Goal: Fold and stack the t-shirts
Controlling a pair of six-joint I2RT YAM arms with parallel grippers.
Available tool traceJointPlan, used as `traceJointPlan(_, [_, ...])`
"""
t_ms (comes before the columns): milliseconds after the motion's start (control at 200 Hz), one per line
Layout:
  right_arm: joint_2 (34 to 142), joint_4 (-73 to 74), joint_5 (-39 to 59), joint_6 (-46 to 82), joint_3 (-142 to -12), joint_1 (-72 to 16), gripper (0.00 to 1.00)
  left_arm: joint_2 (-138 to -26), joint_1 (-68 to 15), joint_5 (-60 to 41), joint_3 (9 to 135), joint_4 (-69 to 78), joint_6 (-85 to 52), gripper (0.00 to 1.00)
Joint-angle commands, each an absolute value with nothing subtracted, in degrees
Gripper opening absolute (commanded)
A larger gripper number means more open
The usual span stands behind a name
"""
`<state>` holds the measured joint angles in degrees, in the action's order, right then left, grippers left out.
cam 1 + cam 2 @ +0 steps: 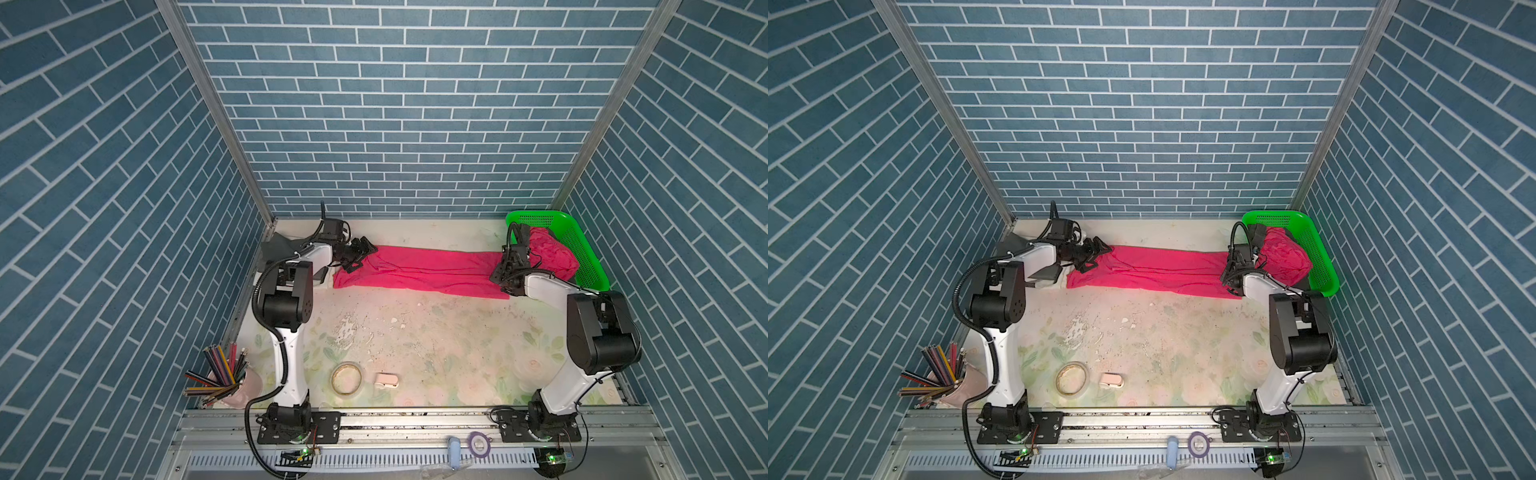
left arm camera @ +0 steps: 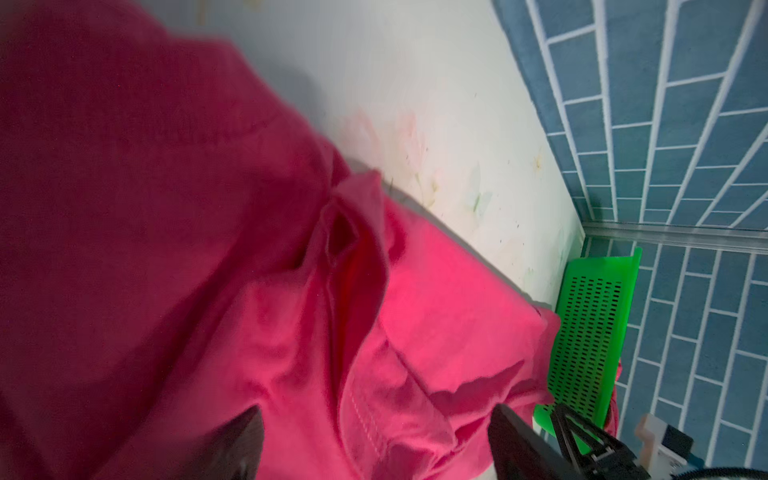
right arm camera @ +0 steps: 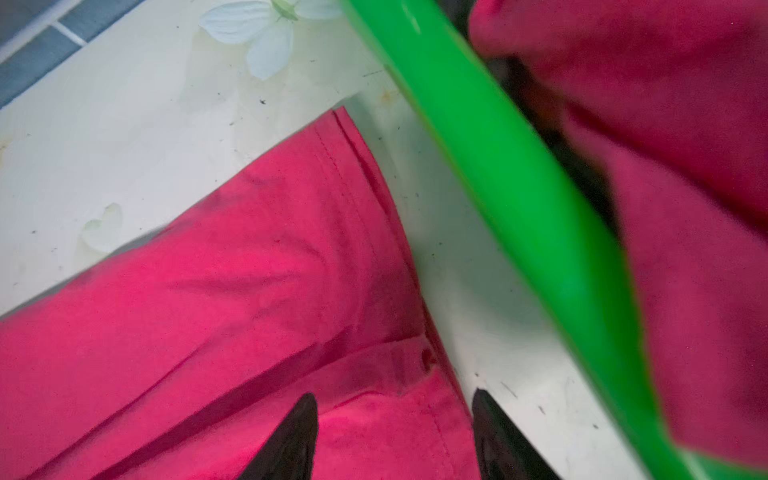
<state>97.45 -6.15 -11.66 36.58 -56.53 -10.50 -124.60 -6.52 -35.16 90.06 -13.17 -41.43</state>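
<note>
Closest to the left wrist camera, the left gripper (image 2: 378, 409) has its two dark fingers (image 2: 249, 444) spread wide. The creased end of a pink t-shirt (image 2: 436, 324) lies loose beneath and between them, and nothing is pinched. In the right wrist view the right gripper (image 3: 394, 392) is parted too. Its fingers (image 3: 291, 444) stand either side of the shirt's stitched hem without clamping it. Bare table (image 3: 124, 145) lies beyond, and the rim of the green basket (image 3: 519, 199) is just beside.

In both top views the shirt lies as a long, narrow folded strip across the far part of the table, with one gripper at each end. The left arm (image 1: 286, 299) has its wrist tilted about halfway down and pointing right along the strip. Its forearm runs back to an elbow raised near the table's left edge, and the lower link drops to a base on the front rail (image 1: 415, 419). The right arm (image 1: 602, 332) has its wrist tipped down over the strip's right end. Its forearm comes in from an elbow held high toward the right wall, and the lower link slants down to the rail.

A second pink t-shirt (image 1: 552, 253) sits crumpled in the basket at the far right corner.
</note>
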Motion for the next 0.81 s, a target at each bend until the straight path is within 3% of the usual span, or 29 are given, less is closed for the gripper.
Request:
traceJointPlan(0, [91.7, -8.8, -10.1, 36.1, -54.9, -11.6, 0.68, -123.2, -6.7, -31.5, 92.4, -17.8, -38.0, 0.86])
traceJointPlan(175, [86.2, -7.7, -7.8, 38.3, -47.3, -12.2, 0.77, -115.5, -7.9, -21.6, 93.2, -24.3, -31.1, 0.87])
traceJointPlan(390, [88.2, -5.3, -7.1, 39.3, -42.6, -13.2, 0.79, -104.3, -12.4, -8.1, 82.3, -23.5, -27.4, 0.87])
traceJointPlan(800, [93.3, -1.4, -5.3, 43.7, -43.4, -11.8, 0.84, -94.8, -7.1, -26.7, 56.2, -4.1, -47.9, 0.87])
